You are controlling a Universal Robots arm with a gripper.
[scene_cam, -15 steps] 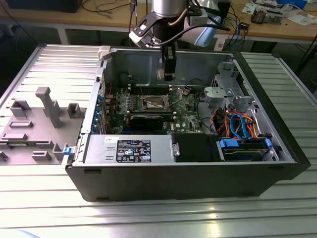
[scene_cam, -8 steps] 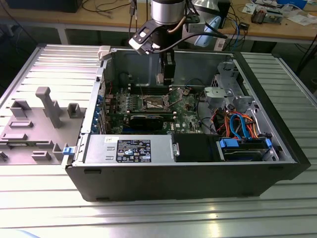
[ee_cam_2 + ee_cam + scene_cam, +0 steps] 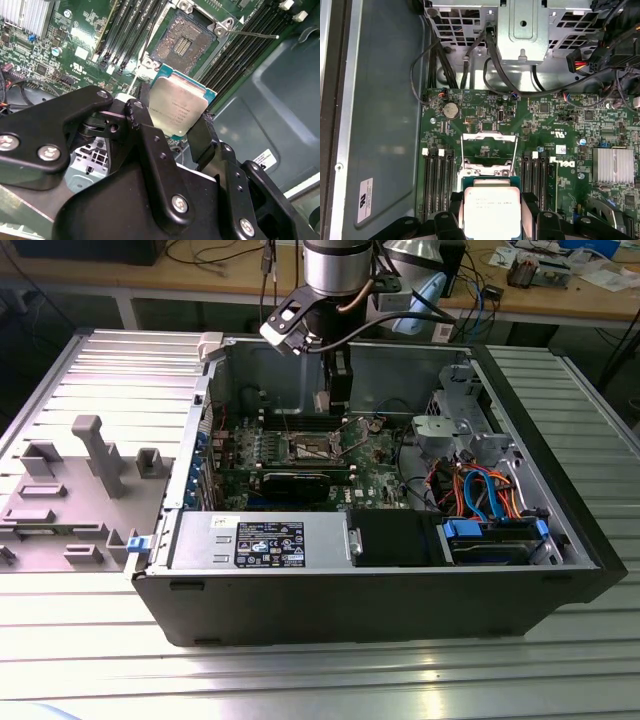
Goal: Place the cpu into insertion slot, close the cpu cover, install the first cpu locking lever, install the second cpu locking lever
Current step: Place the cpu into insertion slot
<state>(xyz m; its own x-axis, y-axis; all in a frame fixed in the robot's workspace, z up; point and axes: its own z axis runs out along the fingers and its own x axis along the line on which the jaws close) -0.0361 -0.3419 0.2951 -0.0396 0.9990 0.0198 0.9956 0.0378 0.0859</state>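
Gripper (image 3: 173, 115) clamped on the cpu (image 3: 179, 102), hanging above the open insertion slot (image 3: 182, 42), which looks slightly nearer.

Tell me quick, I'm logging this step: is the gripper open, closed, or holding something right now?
Gripper: closed on the chip, fingers on two opposite edges; chip not yet in the socket.

Bright even light, glare on cpu (image 3: 177, 107)
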